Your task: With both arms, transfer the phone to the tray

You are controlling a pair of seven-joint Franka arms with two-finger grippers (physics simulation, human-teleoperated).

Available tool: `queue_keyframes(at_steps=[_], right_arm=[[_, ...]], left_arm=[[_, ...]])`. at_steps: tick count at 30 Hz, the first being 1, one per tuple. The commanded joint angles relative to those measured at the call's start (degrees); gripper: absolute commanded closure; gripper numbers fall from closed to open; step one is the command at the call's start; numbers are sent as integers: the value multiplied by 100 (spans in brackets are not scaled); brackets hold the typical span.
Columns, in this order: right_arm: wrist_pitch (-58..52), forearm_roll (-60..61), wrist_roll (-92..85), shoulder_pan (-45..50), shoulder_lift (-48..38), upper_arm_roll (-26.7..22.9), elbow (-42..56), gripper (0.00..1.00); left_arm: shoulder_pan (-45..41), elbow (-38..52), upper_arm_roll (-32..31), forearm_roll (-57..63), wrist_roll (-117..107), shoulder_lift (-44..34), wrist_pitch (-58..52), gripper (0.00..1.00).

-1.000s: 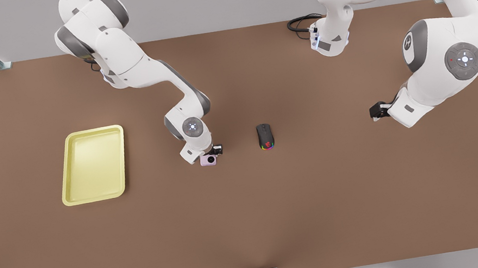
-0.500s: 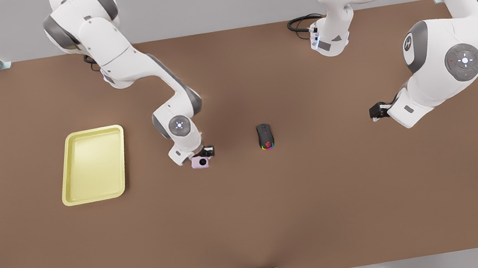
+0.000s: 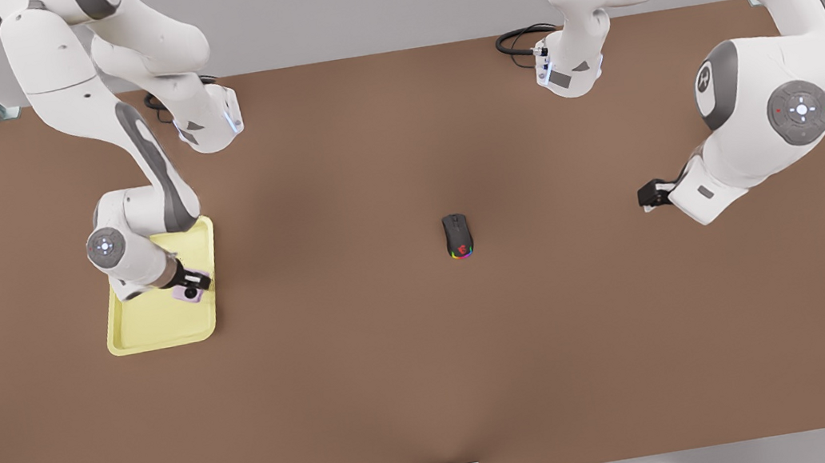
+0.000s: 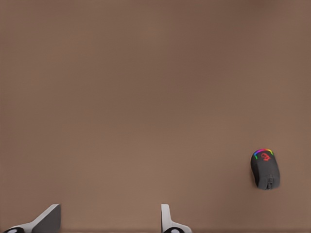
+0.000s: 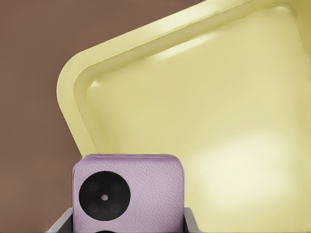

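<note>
The pale pink phone hangs over the near right part of the pale yellow tray at the front view's left, held in my right gripper, which is shut on it. In the right wrist view the phone shows its black camera circle between the fingers, with the tray spread out beneath it. My left gripper waits at the front view's right, above the bare table, open. Its two fingertips stand wide apart with nothing between them.
A black mouse with rainbow lights lies on the brown table between the two arms; the left wrist view has this mouse off to one side. A black cable coils by the far arm base.
My right arm has swung from the table's middle to the front view's left, carrying the phone over the tray. The left arm has barely moved.
</note>
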Motion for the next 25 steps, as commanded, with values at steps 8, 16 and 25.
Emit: queue_keyframes(at_steps=[8,16,25], right_arm=[[-11,-32,-3826,-260,78,2,-9,0],[-4817,241,-2343,241,-528,124,4014,0],[-6058,-93,-2245,232,-502,107,5537,0]], left_arm=[[4,3,0,4,19,8,14,0],[-40,416,-88,66,-34,25,67,0],[-31,416,-62,75,-25,16,40,0]])
